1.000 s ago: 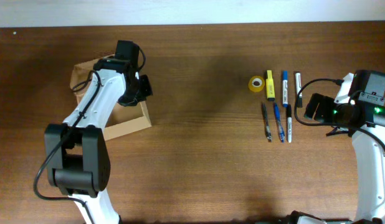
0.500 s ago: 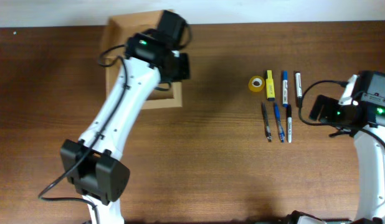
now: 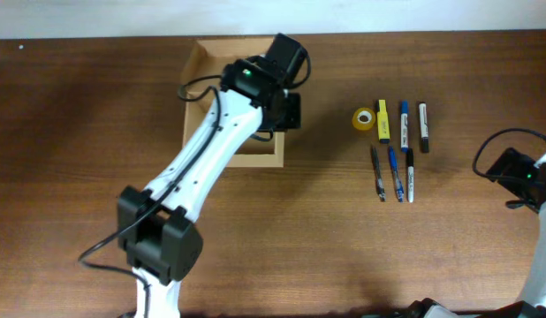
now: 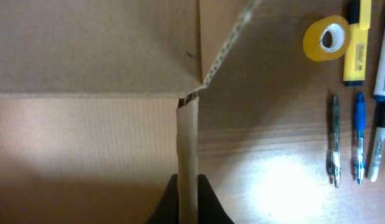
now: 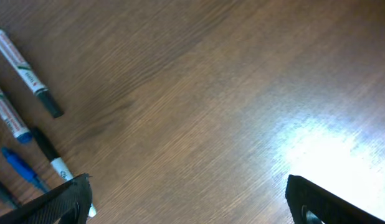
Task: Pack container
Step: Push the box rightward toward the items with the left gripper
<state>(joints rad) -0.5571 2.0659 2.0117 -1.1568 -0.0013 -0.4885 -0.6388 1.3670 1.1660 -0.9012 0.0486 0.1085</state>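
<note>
Left gripper (image 4: 187, 202): jaws clamped on the upright side wall of the box (image 3: 202, 66), one finger inside and one outside, just short of a corner. The open box lies under and ahead of this gripper, with nothing visible inside. The roll of tape (image 4: 326, 38), highlighter (image 4: 356, 43) and pens (image 4: 334, 140) lie to its right on the table (image 4: 267, 162). The box is judged light and thin-walled. The cardboard may flex or crease, so a hold near a corner is stiffest. Right gripper (image 5: 186, 214): jaws wide apart and empty, markers (image 5: 24, 71) to its left.
</note>
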